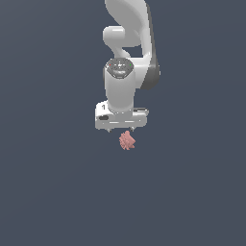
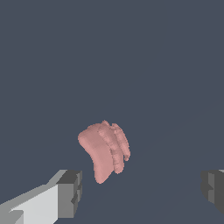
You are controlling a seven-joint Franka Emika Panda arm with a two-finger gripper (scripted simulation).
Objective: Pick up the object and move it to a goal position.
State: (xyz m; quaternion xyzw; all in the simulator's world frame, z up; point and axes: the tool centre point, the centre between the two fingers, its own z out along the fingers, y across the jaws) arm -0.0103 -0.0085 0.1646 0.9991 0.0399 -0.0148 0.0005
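Observation:
The object (image 1: 127,140) is a small salmon-pink knobbly chunk lying on the plain dark blue-grey surface. In the exterior view it shows just below the white hand of my arm. My gripper (image 1: 122,129) hangs above it with only short finger tips showing under the hand. In the wrist view the object (image 2: 105,151) lies beyond and between the two dark fingertips (image 2: 70,192), closer to one of them. My gripper (image 2: 140,190) is open wide and empty, and no finger touches the chunk.
The white arm (image 1: 126,43) rises toward the top of the exterior view. The dark blue-grey surface (image 1: 53,182) spreads all around. No other object and no goal marker show.

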